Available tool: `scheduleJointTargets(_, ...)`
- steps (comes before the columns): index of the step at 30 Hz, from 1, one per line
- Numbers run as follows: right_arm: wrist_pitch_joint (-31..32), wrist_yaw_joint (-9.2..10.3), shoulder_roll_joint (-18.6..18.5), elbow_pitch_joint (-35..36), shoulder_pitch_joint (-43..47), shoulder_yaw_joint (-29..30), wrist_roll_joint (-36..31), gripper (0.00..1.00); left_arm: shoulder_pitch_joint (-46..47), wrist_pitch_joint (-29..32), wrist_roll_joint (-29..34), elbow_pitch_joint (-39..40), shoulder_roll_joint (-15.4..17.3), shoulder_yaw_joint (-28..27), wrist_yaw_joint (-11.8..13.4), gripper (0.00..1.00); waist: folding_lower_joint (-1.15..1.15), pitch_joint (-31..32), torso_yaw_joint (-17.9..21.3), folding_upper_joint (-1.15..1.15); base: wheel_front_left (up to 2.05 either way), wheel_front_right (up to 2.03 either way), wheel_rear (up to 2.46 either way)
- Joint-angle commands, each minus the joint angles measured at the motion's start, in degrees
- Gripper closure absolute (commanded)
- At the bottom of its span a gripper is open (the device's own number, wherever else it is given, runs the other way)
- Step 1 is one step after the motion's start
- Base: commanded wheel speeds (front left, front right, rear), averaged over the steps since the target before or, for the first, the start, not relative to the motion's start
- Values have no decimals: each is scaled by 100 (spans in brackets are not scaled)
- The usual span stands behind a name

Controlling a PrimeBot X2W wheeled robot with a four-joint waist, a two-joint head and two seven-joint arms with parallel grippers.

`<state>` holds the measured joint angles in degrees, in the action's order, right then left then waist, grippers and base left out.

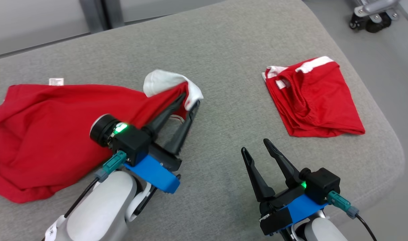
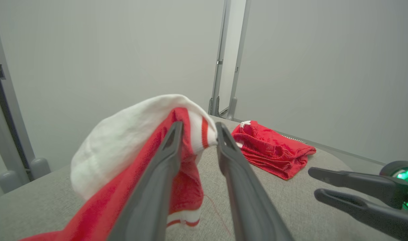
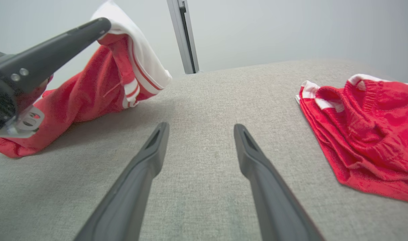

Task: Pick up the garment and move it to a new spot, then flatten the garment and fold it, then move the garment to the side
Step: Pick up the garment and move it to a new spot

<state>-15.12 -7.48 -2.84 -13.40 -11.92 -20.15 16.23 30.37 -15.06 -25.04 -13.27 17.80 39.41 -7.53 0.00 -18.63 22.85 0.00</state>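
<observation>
Against the garment [image 1: 56,127], left hand [image 1: 190,99] half-open.

No text can be read. A white tag [image 1: 56,81] is seen upper left, at the red garment's [image 1: 56,134] edge; print too small.

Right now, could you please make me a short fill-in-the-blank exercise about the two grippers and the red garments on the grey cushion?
1. The folded garment lies on the robot's ____ side of the grey cushion.
2. The right gripper has its jaws open and holds ____.
3. The sleeve end of the spread garment, draped at the left gripper, is mainly ____ in colour.
Missing words: right; nothing; white.
</observation>
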Motion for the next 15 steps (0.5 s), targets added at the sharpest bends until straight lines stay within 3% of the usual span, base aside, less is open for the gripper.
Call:
scheduleJointTargets(1, -2, -2, -14, 20, 39, 12, -3, 0, -77, -15, 42, -40, 29, -37, 7, 0, 0, -2, -39, 0, 0, 0, 0)
scheduleJointTargets(7, -2, -2, -17, -88, -44, 154, -49, 0, -370, -15, 59, -300, 57, -462, 7, 0, 0, 144, -407, 0, 0, 0, 0)
scheduleJointTargets(15, -2, -2, -19, -385, -105, 467, -148, 0, -1097, -14, 249, -725, -183, -1905, 43, 0, 0, 576, -1011, 0, 0, 0, 0)
